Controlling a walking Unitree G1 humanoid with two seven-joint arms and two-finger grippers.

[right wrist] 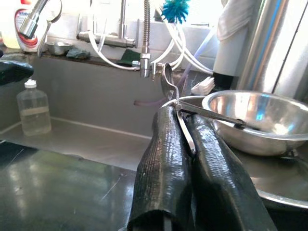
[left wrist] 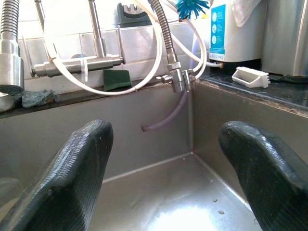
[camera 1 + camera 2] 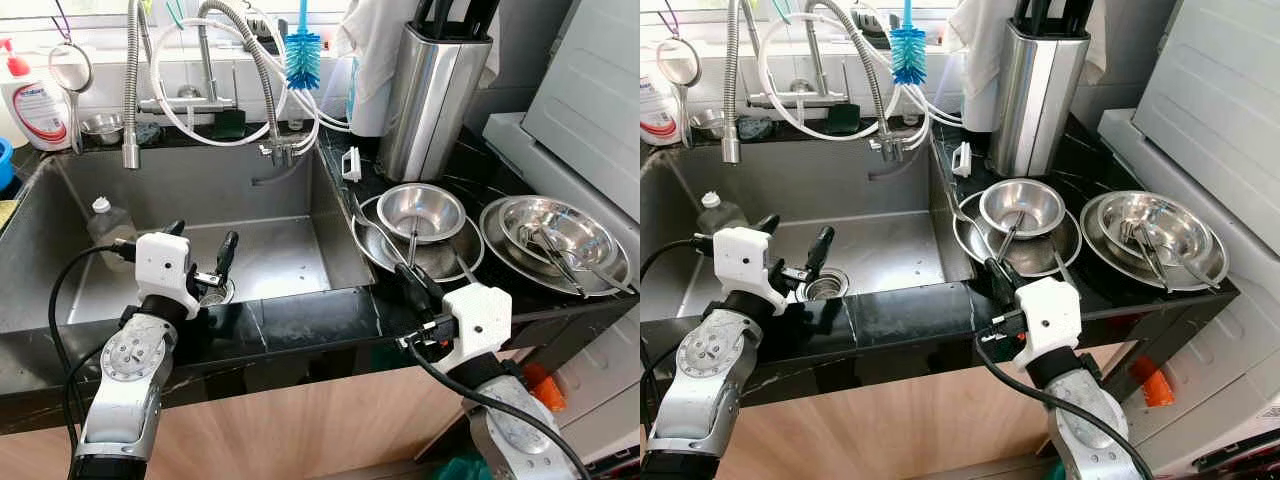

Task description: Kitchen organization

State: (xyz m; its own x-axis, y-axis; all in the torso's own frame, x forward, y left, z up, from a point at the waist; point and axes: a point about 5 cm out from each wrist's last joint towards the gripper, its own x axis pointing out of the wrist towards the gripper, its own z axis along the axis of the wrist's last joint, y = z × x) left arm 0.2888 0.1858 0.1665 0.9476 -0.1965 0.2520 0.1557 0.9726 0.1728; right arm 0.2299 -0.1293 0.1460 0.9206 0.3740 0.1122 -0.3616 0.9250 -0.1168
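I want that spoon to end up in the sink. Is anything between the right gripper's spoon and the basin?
Nothing visible blocks it. The right gripper, shut on the spoon, sits at the counter edge beside the sink. The open left gripper hovers over the drain, farther left.

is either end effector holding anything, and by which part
The right end effector is shut on a metal spoon, gripping its handle. The left end effector is open over the sink, holding nothing.

Grippers: two are showing, left (image 3: pixel 203 262) and right (image 3: pixel 412 283).
Bowl stacks: two are sitting on the counter, one (image 3: pixel 420 212) by the sink and another (image 3: pixel 556 228).
Bottles: one (image 3: pixel 106 224) is standing in the sink.
Brushes: one (image 3: pixel 302 55) is hanging.
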